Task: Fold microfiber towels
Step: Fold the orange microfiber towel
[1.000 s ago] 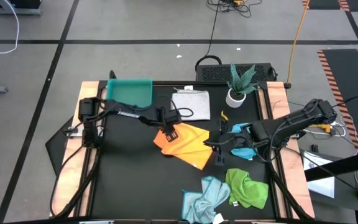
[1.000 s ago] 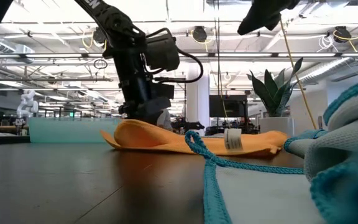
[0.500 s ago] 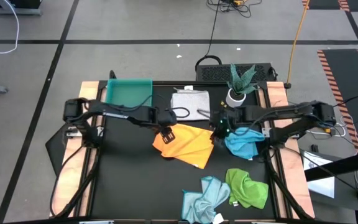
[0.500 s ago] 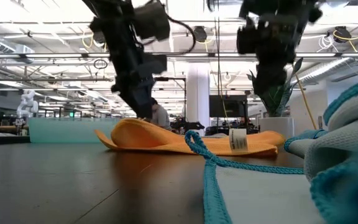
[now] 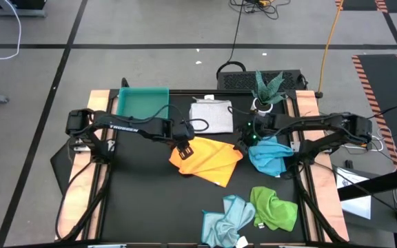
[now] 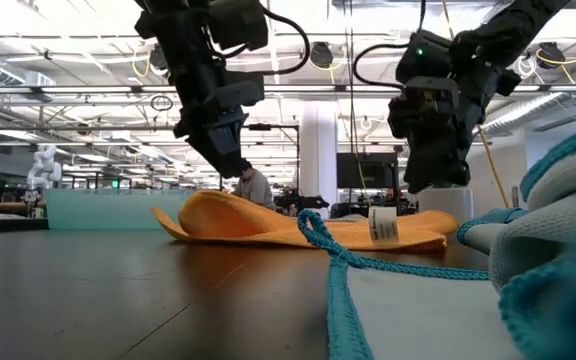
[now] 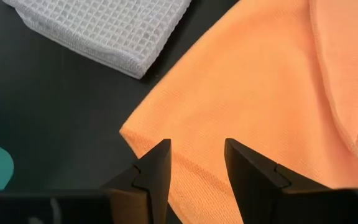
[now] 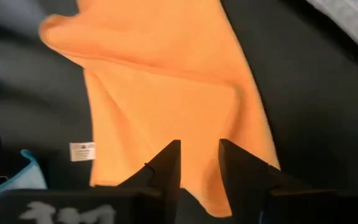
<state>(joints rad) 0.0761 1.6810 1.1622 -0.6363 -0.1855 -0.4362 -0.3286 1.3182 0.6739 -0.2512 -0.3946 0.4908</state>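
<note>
Hovering over the yellow-orange towel with both of my grippers, one at each of its far corners. My left gripper hangs just above the corner nearest the white-grey towel; my wrist view shows its fingers parted by a narrow gap with nothing between them, the orange edge lying flat on the black table underneath. My right gripper hangs over the opposite far corner, on the side toward the bright blue towel; its fingers are also slightly apart and empty, and the orange cloth shows below them, clear of the pads. In the low view both grippers sit clearly above the towel, not touching it. The yellow-orange towel lies folded over on itself in the middle of the table, its white tag showing at one edge. Beyond it, toward the back, lies the white-grey towel, folded flat, with the teal tray beside that at the back corner. Just beside the orange towel on my right lies the bright blue towel, crumpled, and a potted plant stands behind it. Nearer the front edge, the green towel and pale blue towel lie bunched up, touching each other.
</note>
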